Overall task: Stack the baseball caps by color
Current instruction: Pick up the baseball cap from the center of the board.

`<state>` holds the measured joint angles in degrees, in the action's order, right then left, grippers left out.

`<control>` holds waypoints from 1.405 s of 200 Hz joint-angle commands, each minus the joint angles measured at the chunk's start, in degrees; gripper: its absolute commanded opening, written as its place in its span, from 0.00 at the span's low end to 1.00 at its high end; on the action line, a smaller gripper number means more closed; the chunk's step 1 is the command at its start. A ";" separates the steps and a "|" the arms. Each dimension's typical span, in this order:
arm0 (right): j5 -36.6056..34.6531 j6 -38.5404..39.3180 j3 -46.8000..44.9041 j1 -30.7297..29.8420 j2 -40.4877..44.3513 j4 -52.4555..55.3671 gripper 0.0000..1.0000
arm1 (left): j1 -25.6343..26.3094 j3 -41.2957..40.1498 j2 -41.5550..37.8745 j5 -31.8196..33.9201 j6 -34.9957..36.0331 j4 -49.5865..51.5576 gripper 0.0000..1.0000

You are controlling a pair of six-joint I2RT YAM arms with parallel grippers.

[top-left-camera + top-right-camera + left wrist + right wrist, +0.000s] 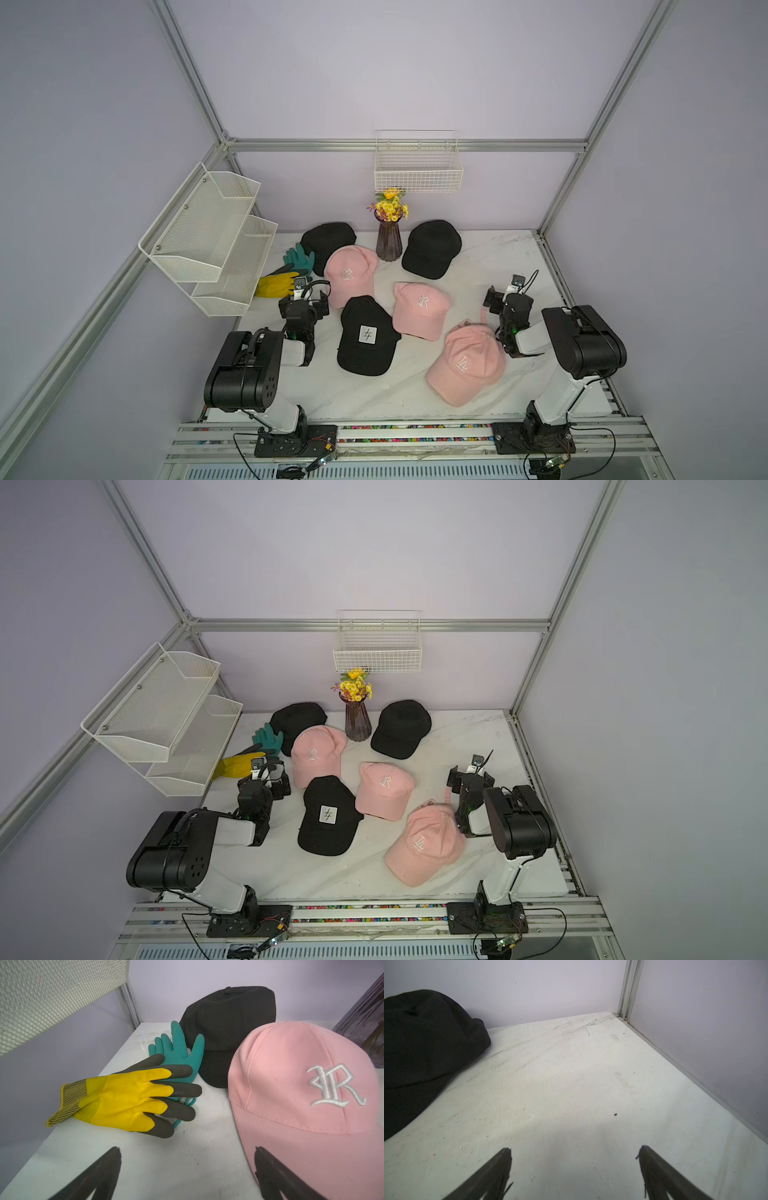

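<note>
Three pink baseball caps lie on the white table: one at the back left (351, 274) (301, 1088), one in the middle (419, 309), and one at the front right (467, 363). Three black caps are also there: back left (328, 243) (228, 1028), back right (432, 249) (425, 1047), and one with a white square patch (365, 336) in front. My left gripper (303, 305) (187, 1149) hangs open just left of the back-left pink cap's brim, holding nothing. My right gripper (508, 299) (574, 1148) is open over bare table, behind the front-right pink cap.
A teal glove (297, 257) and a yellow glove (276, 284) lie just beyond my left gripper. A dark vase of yellow flowers (389, 241) stands between the back caps. A white mesh rack (208, 232) overhangs the left side. A wire basket (417, 166) hangs on the back wall.
</note>
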<state>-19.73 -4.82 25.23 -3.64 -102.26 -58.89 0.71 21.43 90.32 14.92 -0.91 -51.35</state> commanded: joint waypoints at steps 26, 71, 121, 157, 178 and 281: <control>0.25 0.39 0.32 -0.20 -0.05 -1.04 0.97 | -0.36 0.49 -0.72 -0.40 -0.62 -1.87 1.00; 0.30 0.29 0.27 -0.24 -0.04 -1.05 0.97 | -0.36 0.40 -0.71 -0.33 -0.66 -1.91 1.00; -1.68 0.26 -1.43 -0.52 8.38 2.13 0.97 | -0.36 0.40 -0.76 -0.24 -0.65 -1.91 1.00; -5.57 -6.57 -0.67 -1.27 28.80 19.69 0.97 | -0.36 0.36 -0.85 -0.18 -0.75 -2.00 1.00; -2.91 -12.50 1.35 -1.71 38.20 31.44 0.97 | -0.36 -0.19 -1.00 -0.12 -0.68 -2.86 1.00; 26.26 -33.94 24.27 -17.51 30.95 91.74 0.97 | 7.90 0.96 -42.98 -4.76 -14.00 30.83 1.00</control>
<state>-1.85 -33.91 45.43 -18.52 -65.58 13.96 4.82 18.17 54.22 13.63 -5.78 -35.75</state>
